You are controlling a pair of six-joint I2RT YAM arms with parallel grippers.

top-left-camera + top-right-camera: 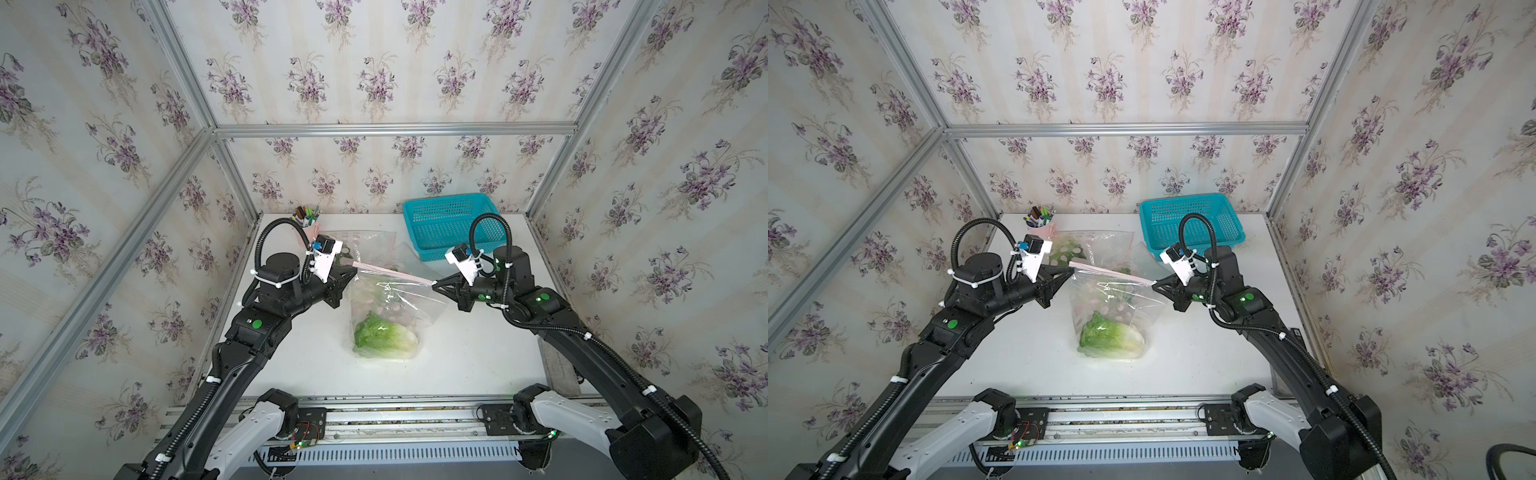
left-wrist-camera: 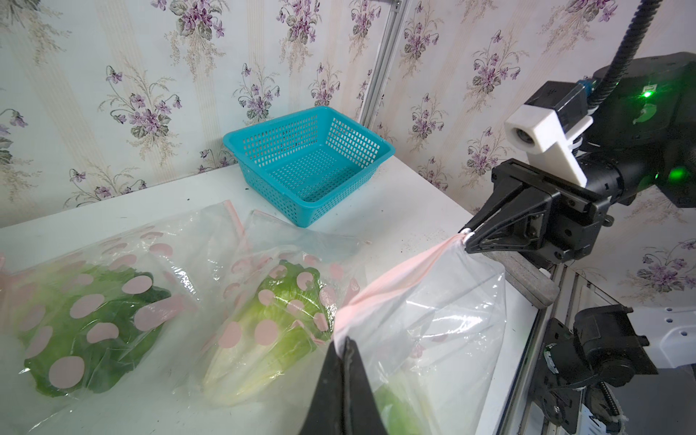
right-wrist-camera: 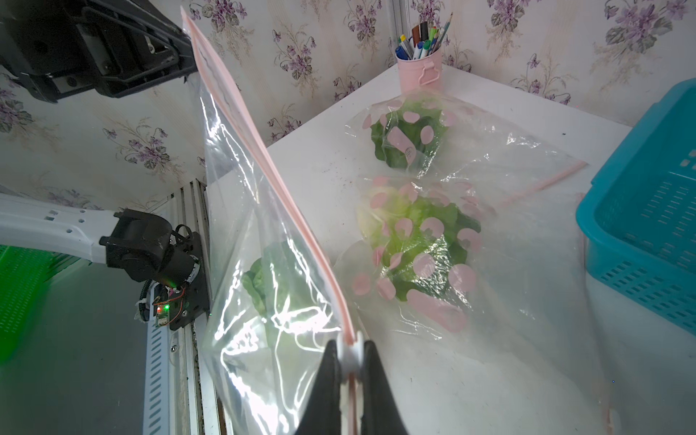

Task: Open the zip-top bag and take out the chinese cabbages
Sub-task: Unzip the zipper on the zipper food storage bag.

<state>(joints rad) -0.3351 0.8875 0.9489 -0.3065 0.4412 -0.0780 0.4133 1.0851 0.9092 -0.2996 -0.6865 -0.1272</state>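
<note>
Both tools clamp the pink zip strip, with the bag strung between them.

We see the left tool (image 1: 354,266) pinched tight on one end of the zip-top bag's (image 1: 390,299) pink zip strip (image 1: 392,272). The right tool (image 1: 434,284) is pinched just as tight on the other end, gripping the white slider (image 3: 352,357), and the strip runs taut from tool to tool. The clear bag hangs under the strip, and one chinese cabbage (image 1: 384,337) sits at its bottom, below and between the two tools. Beyond the strip, a second cabbage (image 2: 90,320) and a third cabbage (image 2: 280,312) lie on the worktop (image 1: 478,353) inside pink-dotted bags (image 3: 452,286). A turquoise basket (image 1: 446,226) stands just behind the right tool, and a pink pen cup (image 3: 418,69) behind the left.
</note>
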